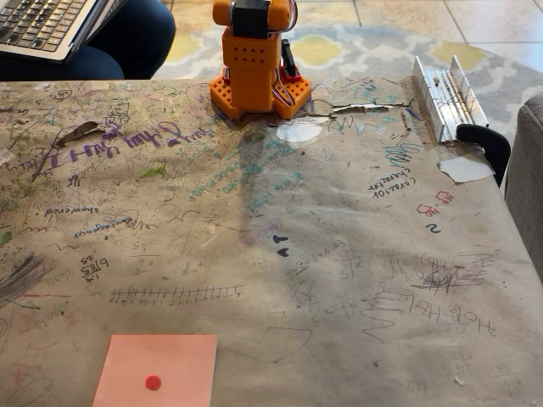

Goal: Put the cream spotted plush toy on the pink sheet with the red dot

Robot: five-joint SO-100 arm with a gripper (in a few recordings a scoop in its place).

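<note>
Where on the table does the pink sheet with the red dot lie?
In the fixed view, the pink sheet with the red dot lies flat at the bottom left, on the scribbled table, far from the orange arm base.

Home living rm: patterned rug, tile floor, scribbled paper-covered table.

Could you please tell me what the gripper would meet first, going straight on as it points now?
I cannot tell its heading: the orange plastic arm runs off the picture's top edge. Before its base lies scribbled table, then the salmon-pink paper sheet.
</note>
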